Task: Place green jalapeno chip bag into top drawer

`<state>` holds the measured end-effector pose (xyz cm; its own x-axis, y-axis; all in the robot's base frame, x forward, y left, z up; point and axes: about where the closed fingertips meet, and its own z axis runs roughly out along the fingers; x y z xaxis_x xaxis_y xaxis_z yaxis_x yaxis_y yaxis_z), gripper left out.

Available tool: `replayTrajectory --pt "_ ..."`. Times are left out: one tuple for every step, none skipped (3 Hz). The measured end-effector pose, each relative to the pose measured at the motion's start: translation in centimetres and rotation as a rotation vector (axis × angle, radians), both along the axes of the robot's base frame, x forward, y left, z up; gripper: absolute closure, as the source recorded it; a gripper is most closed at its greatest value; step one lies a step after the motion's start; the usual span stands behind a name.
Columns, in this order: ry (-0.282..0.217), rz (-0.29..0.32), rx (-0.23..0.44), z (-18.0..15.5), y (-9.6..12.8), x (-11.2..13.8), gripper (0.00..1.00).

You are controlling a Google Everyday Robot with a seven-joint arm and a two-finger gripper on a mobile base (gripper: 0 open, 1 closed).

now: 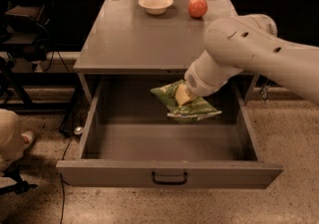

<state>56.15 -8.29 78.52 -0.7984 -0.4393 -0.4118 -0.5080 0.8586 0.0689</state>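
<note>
The green jalapeno chip bag (185, 106) is a crinkly green foil bag hanging over the open top drawer (169, 174), above its back middle. My gripper (183, 95) reaches down from the big white arm on the right and is shut on the bag's upper edge; a yellowish fingertip shows against the foil. The drawer is pulled fully out, grey metal with a small dark handle (169, 178) at its front centre. Its inside floor shows nothing else in it.
A grey cabinet top (139, 34) sits behind the drawer with a white bowl (155, 3) and a red apple (198, 6) at its back. A person's shoe and leg (15, 141) are at the left on the speckled floor.
</note>
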Motion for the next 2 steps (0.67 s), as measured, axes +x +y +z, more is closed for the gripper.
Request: replayTrajectory --pt "-0.009 -0.001 0.034 -3.0 1.7 0.9 1.0" --pt "-0.027 -0.013 0.074 -6.1 3.4 2.2 1.0"
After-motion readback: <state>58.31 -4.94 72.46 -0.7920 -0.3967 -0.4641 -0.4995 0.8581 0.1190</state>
